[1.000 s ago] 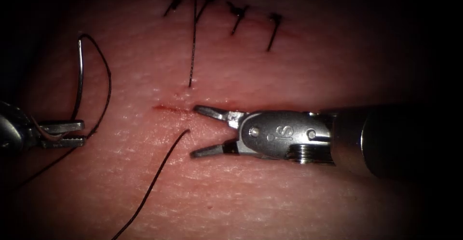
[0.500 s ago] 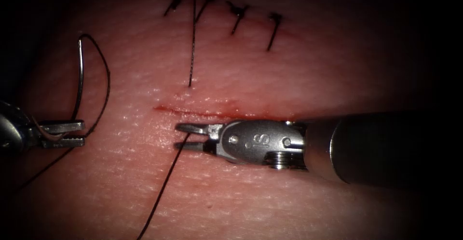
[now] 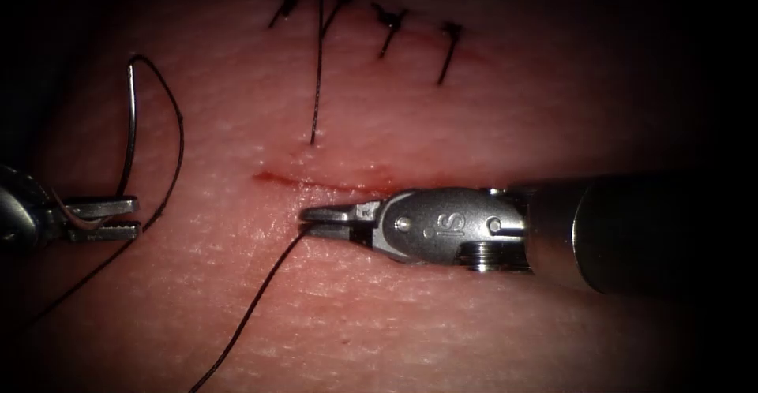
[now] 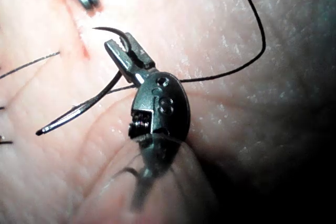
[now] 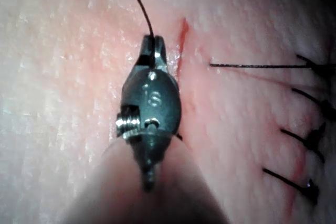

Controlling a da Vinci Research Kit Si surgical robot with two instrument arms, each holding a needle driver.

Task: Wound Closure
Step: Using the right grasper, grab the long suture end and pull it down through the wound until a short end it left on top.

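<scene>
The right tool (image 3: 309, 219) is clamping the thread (image 3: 253, 306) beside the cut (image 3: 316, 181) while the left tool (image 3: 136, 217) is gripping the needle (image 3: 131, 117) mid-curve, clear of the tissue (image 3: 442, 338); too hard a pull risks snapping the thread.

I work at a surgical training bench, a lab and no operating room. Under my scope lies a slab of pale pink tissue (image 3: 442, 322) with a short cut (image 3: 316, 181), red fluid (image 3: 371, 174) along it, and a row of tied black stitches (image 3: 387, 26) toward twelve o'clock. My steel right end effector (image 3: 312, 221) bears a maker's stamp.
</scene>
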